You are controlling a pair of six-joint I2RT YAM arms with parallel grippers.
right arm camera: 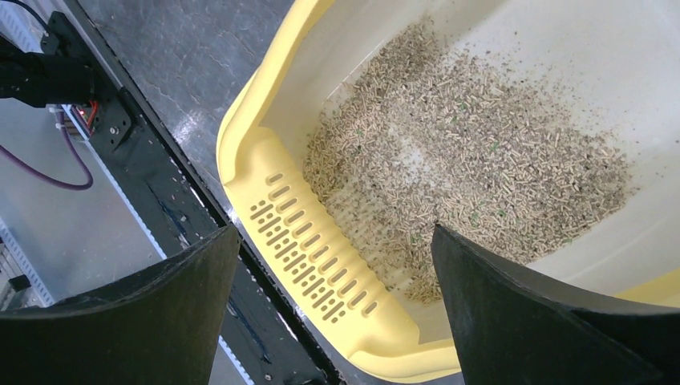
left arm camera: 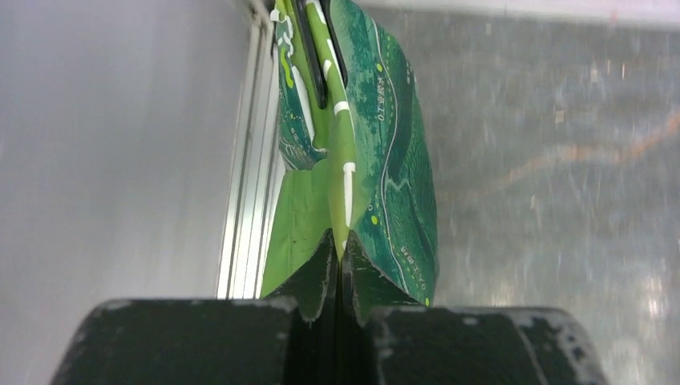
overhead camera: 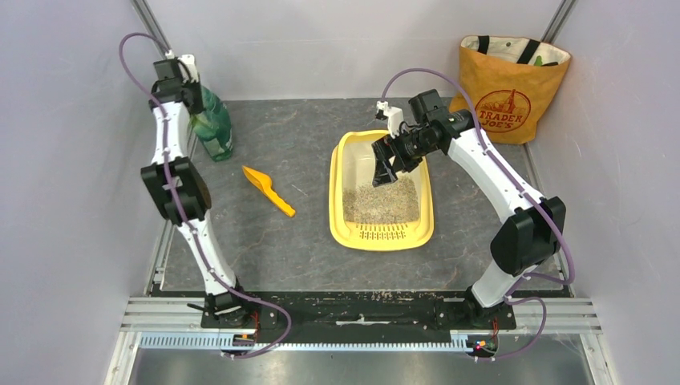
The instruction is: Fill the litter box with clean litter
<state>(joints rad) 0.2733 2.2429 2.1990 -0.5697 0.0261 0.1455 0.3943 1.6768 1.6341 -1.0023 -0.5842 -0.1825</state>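
The litter box (overhead camera: 383,241) lies on the table in front of the arm bases, its slotted grate (right arm camera: 309,257) at the near end. Just beyond the grate, the clean litter (overhead camera: 381,202) covers the near half of the floor in a thin, uneven layer. The far half of the box shows bare and pale.

Over that bare far half hangs the right gripper (overhead camera: 385,170), jaws spread wide and holding nothing, pointing down and back toward the litter. To the left of the box, well apart from it, an orange scoop (overhead camera: 267,189) lies flat and untouched. Farther off, to the box's far left, the left gripper (left arm camera: 337,245) is pinched tight on the top fold of the green bag (overhead camera: 215,124), which it is carrying along near the side wall. To the box's far right a tote bag (overhead camera: 505,92) leans in the corner.

The filling looks partly done. The next move calls either for bringing the bag over the box for another pour, or for spreading the litter into the bare half. Any further pour has to land inside the rim.

Counted: one litter box, one patch of litter, one bag, one scoop, one tote bag, two grippers.
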